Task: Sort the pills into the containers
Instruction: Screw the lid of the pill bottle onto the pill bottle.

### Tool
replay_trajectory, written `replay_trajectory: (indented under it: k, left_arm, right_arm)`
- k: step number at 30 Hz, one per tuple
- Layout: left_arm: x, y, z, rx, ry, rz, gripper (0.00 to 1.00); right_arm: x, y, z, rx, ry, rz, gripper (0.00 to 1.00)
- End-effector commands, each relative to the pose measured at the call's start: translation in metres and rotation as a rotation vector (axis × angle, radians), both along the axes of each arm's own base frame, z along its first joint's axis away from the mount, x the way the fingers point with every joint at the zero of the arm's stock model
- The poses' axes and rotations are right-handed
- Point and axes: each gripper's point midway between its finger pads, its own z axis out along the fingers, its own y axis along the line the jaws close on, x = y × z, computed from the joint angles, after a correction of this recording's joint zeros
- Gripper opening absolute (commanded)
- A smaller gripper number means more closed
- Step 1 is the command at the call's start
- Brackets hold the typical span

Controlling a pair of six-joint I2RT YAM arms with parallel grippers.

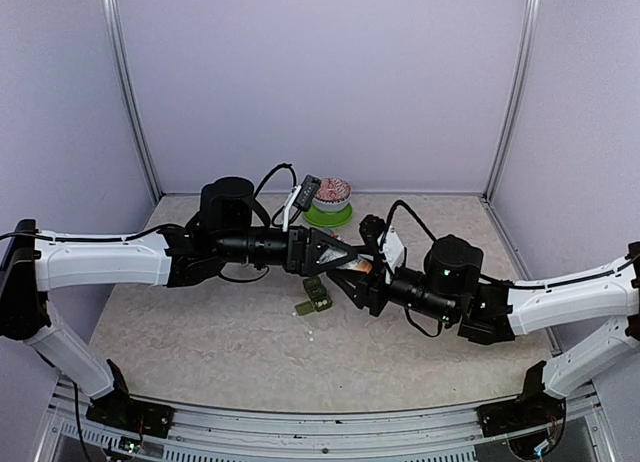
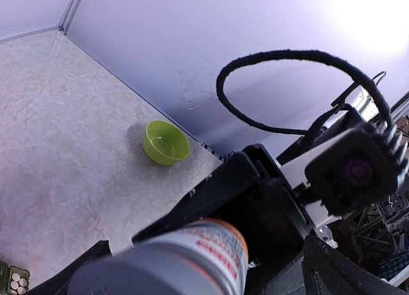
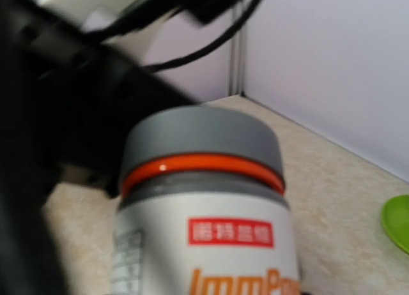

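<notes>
Bottle [image 3: 204, 244] first: held off the table around its white body by right gripper [image 1: 363, 273], jaws part-closed on it, grey cap [image 3: 201, 138] on and pointed at left gripper [image 1: 338, 254]. Left jaws at full spread, straddling the cap; probably not touching it, though the left wrist view is too close and dark there to be sure.

Likely step in hand: getting that cap off.
- Centre the cap between the left jaws before closing.
- Bite on the grey band above the orange ring, not on the ring or the label.
- Keep the right grip firm and fixed, and turn about the bottle's own axis.
- Tip the mouth upward before the cap comes free, or risk a spill.

Nearer than the bottle, on the table just below the two grippers: containers [image 1: 314, 298], at least one compartment open with pills [image 2: 18, 282] already in it. Little room there; lower nothing without checking the strip.

Beside the left wrist: black cable [image 2: 287, 59] arching off the right arm, a fair snag risk during a twist.

Farther off: lime bowl [image 2: 166, 142] against the wall, well apart. Farthest: patterned bowl [image 1: 331, 196] on its green plate behind the left arm, out of the way.
</notes>
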Motion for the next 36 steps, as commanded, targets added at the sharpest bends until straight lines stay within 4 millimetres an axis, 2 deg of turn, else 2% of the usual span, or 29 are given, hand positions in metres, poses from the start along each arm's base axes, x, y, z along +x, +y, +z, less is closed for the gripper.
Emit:
replay_trajectory:
  k: [1, 6, 10, 15, 21, 26, 30, 36]
  left_arm:
    - [-0.005, -0.003, 0.035, -0.076, -0.096, -0.018, 0.99]
    - [-0.006, -0.001, 0.041, -0.092, -0.11, -0.018, 0.99]
    - [-0.007, 0.001, 0.044, -0.097, -0.113, -0.016, 0.99]
    - [0.001, 0.009, 0.042, -0.095, -0.08, 0.015, 0.99]
    - [0.005, 0.014, 0.029, -0.06, -0.047, 0.034, 0.99]
    - [0.005, 0.013, 0.025, -0.056, -0.031, 0.029, 0.99]
    - [0.002, 0.01, 0.027, -0.061, -0.027, 0.008, 0.99]
    - [-0.002, 0.007, 0.035, -0.088, -0.042, -0.014, 0.99]
  right_arm:
    - [-0.01, 0.014, -0.023, -0.076, 0.024, 0.039, 0.37]
    - [-0.012, 0.018, -0.032, -0.09, 0.039, 0.047, 0.37]
    - [-0.011, 0.015, -0.031, -0.084, 0.033, 0.038, 0.38]
    - [-0.008, -0.002, -0.016, -0.06, -0.015, -0.02, 0.38]
    - [0.002, -0.025, 0.001, -0.04, -0.061, -0.11, 0.38]
    - [0.013, -0.04, 0.004, -0.035, -0.067, -0.186, 0.39]
    - [0.017, -0.04, 0.001, -0.048, -0.069, -0.206, 0.39]
    - [0.016, -0.025, -0.018, -0.095, -0.054, -0.156, 0.38]
